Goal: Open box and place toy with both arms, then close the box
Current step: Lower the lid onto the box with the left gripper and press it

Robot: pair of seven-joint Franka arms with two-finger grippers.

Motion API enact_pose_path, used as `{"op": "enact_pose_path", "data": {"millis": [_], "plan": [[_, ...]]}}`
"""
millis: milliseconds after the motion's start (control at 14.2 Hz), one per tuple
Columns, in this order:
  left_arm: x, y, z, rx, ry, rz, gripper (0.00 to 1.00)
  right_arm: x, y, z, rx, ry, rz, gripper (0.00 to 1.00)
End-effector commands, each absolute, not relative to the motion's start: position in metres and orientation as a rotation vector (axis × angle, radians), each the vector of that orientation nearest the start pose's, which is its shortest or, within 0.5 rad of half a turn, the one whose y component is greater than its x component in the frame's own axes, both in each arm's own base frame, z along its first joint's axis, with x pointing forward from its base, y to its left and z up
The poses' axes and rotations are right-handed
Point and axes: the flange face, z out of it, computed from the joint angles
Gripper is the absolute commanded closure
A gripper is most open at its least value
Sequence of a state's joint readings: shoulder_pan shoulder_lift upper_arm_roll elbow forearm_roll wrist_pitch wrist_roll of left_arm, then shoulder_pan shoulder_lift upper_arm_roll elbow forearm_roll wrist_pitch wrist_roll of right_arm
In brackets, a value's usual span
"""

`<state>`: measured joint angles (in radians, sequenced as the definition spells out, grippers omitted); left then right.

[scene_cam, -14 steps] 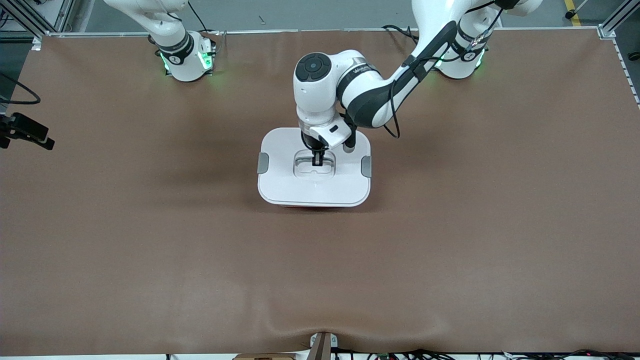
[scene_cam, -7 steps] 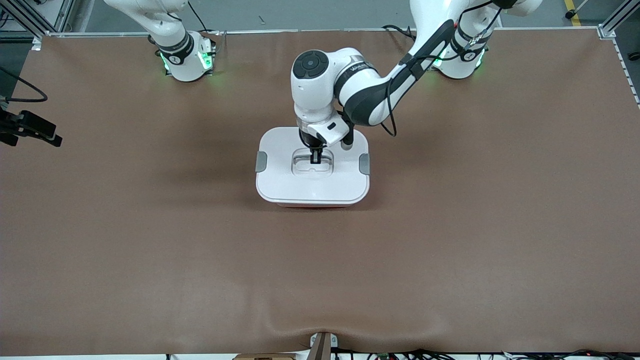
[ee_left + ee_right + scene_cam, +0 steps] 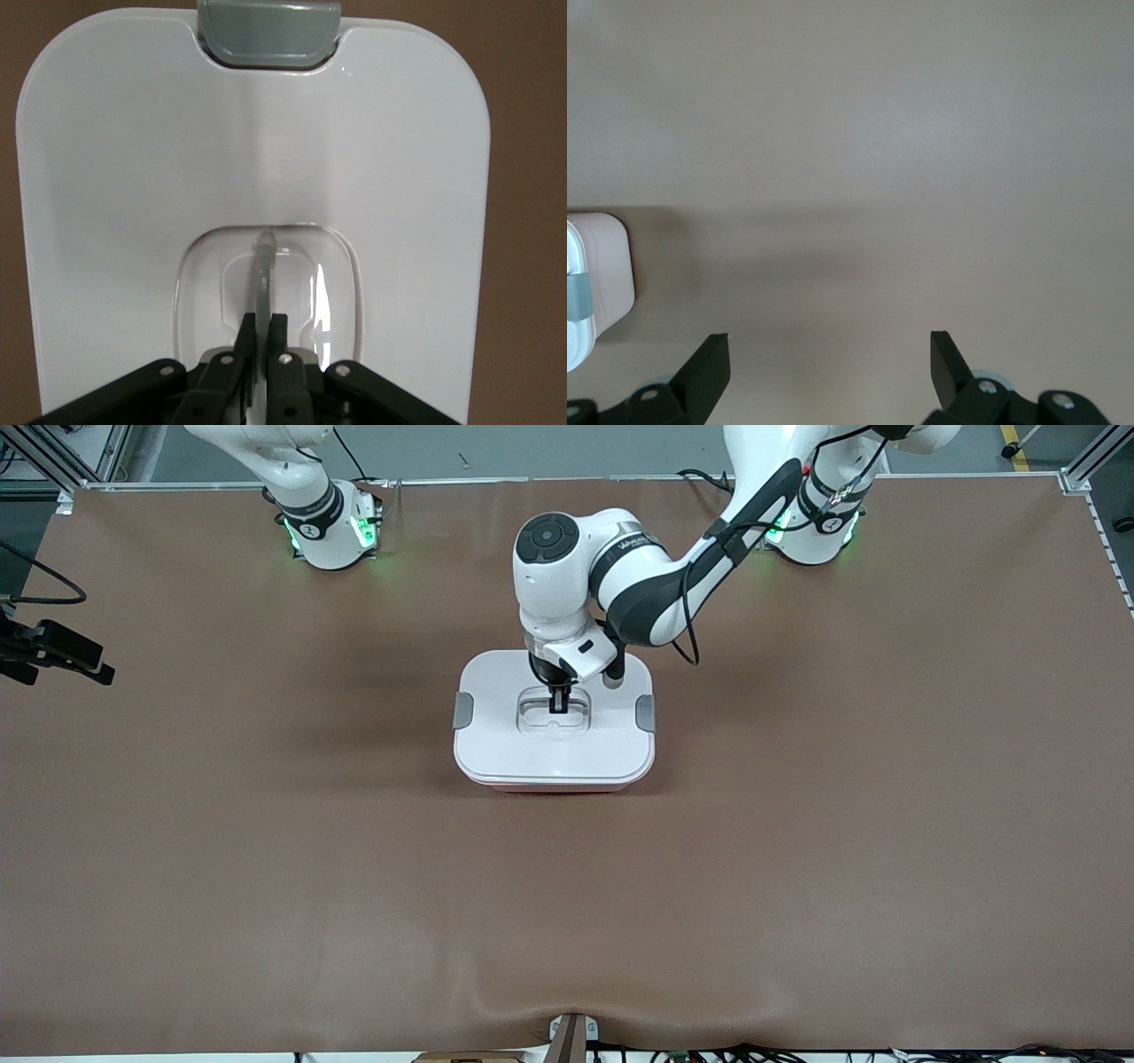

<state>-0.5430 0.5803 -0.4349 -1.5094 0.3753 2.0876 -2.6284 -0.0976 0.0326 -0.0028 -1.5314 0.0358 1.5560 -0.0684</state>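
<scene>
The box (image 3: 554, 786) stands in the middle of the table, a pale pink tub under a white lid (image 3: 567, 757) with grey side clips (image 3: 463, 710). My left gripper (image 3: 560, 707) reaches down into the lid's recess. In the left wrist view the left gripper (image 3: 262, 323) is shut on the thin clear handle (image 3: 263, 266), with the lid (image 3: 133, 177) spread out below it. My right gripper (image 3: 828, 350) hangs open over bare table toward the right arm's end, with nothing between its fingers; a corner of the box (image 3: 607, 266) shows at that view's edge. The toy is out of view.
The brown mat (image 3: 797, 868) covers the whole table. The two arm bases (image 3: 332, 531) stand along the edge farthest from the front camera. A bracket (image 3: 571, 1036) and cables sit at the nearest edge.
The left gripper and the lid have shifted slightly toward the right arm's end. A pale pink strip of the tub now shows under the lid's nearest edge.
</scene>
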Motion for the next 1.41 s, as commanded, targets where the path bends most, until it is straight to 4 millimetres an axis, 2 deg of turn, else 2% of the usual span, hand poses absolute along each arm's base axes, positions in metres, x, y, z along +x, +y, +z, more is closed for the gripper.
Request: {"op": "enact_pose_path", "data": {"millis": [0, 212, 635, 917, 987, 1058, 1128, 1199, 1340], "plan": [[0.451, -0.542, 0.357, -2.304, -2.247, -0.174, 1.00, 0.559, -0.052, 0.629, -3.085, 0.039, -0.008, 0.00], [0.449, -0.545, 0.351, -2.291, -2.261, -0.194, 1.00, 0.559, -0.056, 0.628, -3.085, 0.048, -0.006, 0.00], [0.446, -0.546, 0.348, -2.271, -2.272, -0.191, 1.00, 0.560, -0.039, 0.629, -3.088, 0.017, -0.006, 0.00], [0.449, -0.544, 0.340, -2.264, -2.262, -0.188, 1.00, 0.560, -0.039, 0.630, -3.088, 0.020, -0.006, 0.00], [0.449, -0.544, 0.341, -2.273, -2.254, -0.189, 0.86, 0.560, -0.039, 0.630, -3.088, 0.020, -0.006, 0.00], [0.451, -0.543, 0.344, -2.286, -2.246, -0.191, 0.52, 0.560, -0.037, 0.630, -3.088, 0.017, -0.006, 0.00], [0.454, -0.541, 0.352, -2.313, -2.232, -0.198, 0.10, 0.560, -0.035, 0.630, -3.088, 0.013, -0.006, 0.00], [0.454, -0.540, 0.361, -2.346, -2.197, -0.209, 0.00, 0.560, -0.036, 0.630, -3.089, 0.013, -0.003, 0.00], [0.459, -0.535, 0.387, -2.384, -2.146, -0.232, 0.00, 0.560, -0.036, 0.630, -3.094, 0.010, 0.000, 0.00]]}}
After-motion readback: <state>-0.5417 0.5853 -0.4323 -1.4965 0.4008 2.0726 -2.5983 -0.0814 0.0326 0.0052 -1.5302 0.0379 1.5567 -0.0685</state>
